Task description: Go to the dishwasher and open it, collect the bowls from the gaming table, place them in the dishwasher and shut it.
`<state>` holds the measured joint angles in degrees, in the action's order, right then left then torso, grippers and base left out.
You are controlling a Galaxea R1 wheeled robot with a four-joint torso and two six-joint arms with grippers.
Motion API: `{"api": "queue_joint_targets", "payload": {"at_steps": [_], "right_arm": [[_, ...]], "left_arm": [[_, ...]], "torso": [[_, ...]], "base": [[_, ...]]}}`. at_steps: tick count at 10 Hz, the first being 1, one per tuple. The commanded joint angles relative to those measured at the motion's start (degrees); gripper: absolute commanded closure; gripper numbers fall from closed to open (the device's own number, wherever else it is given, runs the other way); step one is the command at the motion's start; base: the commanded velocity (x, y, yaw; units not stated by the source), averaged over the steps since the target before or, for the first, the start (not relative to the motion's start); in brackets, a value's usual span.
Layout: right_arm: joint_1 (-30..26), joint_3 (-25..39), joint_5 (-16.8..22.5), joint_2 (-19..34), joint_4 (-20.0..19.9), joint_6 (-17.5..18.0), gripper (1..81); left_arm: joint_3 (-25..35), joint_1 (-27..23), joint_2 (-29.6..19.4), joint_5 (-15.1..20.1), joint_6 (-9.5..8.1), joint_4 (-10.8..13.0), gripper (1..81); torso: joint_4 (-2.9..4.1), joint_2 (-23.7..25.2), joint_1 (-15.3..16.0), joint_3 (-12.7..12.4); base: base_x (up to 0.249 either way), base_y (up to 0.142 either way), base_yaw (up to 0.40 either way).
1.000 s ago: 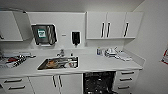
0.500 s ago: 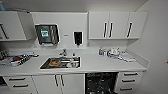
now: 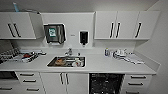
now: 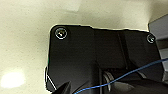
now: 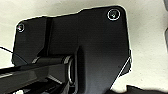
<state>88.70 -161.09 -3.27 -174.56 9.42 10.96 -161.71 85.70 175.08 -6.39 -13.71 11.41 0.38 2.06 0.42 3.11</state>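
Closer now, camera faces the dishwasher [image 3: 106, 83], dark under the counter [image 3: 100, 65].

Dishwasher [image 3: 106, 83] cut off at frame edge; sink [image 3: 66, 61] contents blurred.

Office kitchenette: white wall cabinets [image 3: 117, 25], sink [image 3: 66, 61] in countertop [image 3: 100, 66], open dishwasher [image 3: 106, 83] below, wall dispensers [image 3: 54, 33]
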Motion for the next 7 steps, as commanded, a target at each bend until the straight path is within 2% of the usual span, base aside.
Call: {"api": "queue_joint_targets", "payload": {"at_steps": [1, 7], "right_arm": [[-2.86, -0.09, 2.92, 0.23, 0.24, -0.15, 1.0], [-3.48, -0.36, 2.92, 0.50, 0.24, -0.06, 1.0]], "left_arm": [[-0.19, -2.68, -0.25, 2.60, 0.00, 0.11, 1.0], [-0.19, -2.77, -0.34, 2.61, -0.08, -0.16, 1.0]], "torso": [[0.00, 0.00, 0.00, 0.00], [0.00, 0.00, 0.02, 0.00]], "base": [[0.000, 0.000, 0.183], [0.000, 0.000, 0.189]]}}
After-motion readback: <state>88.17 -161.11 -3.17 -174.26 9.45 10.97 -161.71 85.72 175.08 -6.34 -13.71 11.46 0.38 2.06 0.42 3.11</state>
